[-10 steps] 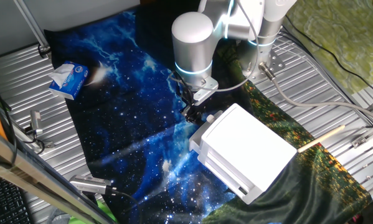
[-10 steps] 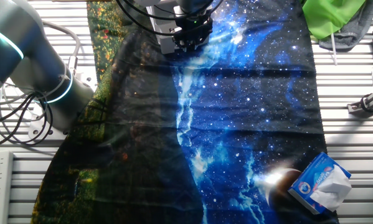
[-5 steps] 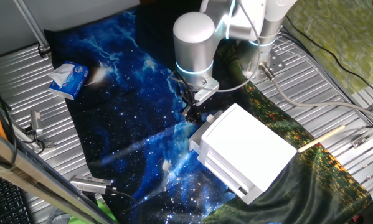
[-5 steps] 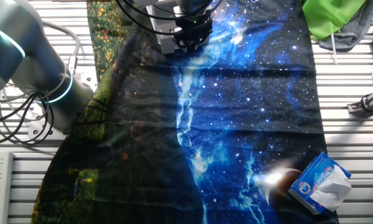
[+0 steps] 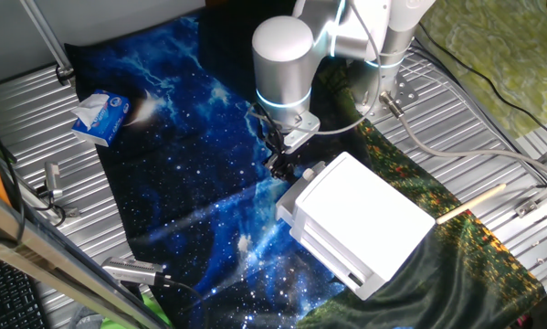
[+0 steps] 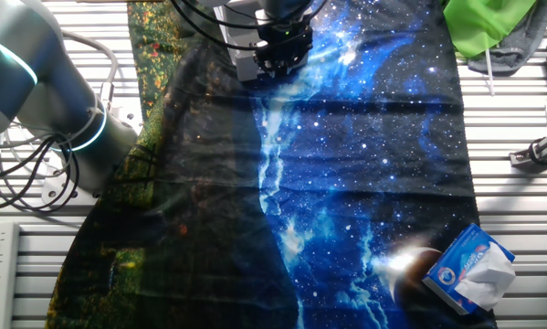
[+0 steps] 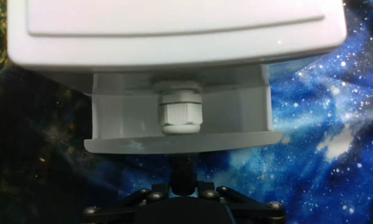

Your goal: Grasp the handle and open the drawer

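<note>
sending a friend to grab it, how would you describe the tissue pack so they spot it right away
Start from the big starry blue cloth spread over the metal table. At the cloth's edge farthest from the white drawer unit lies the tissue pack, a small blue and white packet with white tissue poking out. Nothing else there is blue and white.

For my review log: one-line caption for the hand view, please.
Hand view: the gripper sits just in front of the white drawer, its ribbed white handle straight ahead, above the starry blue cloth.

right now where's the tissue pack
In one fixed view, the tissue pack lies at the far left edge of the starry cloth, well apart from the drawer unit.
</note>
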Tool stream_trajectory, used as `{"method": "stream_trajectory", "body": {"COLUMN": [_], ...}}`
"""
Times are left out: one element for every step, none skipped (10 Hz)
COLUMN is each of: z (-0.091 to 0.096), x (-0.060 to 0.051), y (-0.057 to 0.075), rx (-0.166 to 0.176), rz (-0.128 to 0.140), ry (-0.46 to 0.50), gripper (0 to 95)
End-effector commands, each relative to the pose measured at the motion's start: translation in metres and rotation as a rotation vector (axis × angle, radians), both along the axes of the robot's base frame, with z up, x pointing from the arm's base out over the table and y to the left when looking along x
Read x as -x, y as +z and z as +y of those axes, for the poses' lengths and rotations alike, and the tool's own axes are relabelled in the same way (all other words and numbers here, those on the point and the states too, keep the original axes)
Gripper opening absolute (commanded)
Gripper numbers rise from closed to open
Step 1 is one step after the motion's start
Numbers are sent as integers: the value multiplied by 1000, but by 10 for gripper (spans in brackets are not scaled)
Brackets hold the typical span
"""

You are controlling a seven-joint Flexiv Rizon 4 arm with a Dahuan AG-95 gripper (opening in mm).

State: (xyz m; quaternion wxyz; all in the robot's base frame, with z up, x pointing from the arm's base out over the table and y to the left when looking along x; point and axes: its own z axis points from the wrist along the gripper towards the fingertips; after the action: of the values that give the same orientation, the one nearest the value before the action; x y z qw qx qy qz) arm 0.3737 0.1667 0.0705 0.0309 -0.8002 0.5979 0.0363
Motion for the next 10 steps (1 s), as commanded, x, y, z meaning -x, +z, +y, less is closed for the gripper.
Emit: {"method": "stream_trajectory", "body": {"z": [-1,-2,-4,-7,-8,-10,-12,-15,-17,-18], "x": [-1,0,0,1,1,1,1,1,1,2], "y": [-1,-2,-3,-2,-1,1,0,-1,-2,-2], "rx": [0,-1,-2,-5,-5,-4,-4,-6,-9,-7], "rz": [-10,-12,-13,-13,-13,-13,-13,-14,-15,-15], "ry": [6,9,12,14,17,23,23,26,29,30], "gripper": [0,0,0,0,0,0,0,0,0,0]}}
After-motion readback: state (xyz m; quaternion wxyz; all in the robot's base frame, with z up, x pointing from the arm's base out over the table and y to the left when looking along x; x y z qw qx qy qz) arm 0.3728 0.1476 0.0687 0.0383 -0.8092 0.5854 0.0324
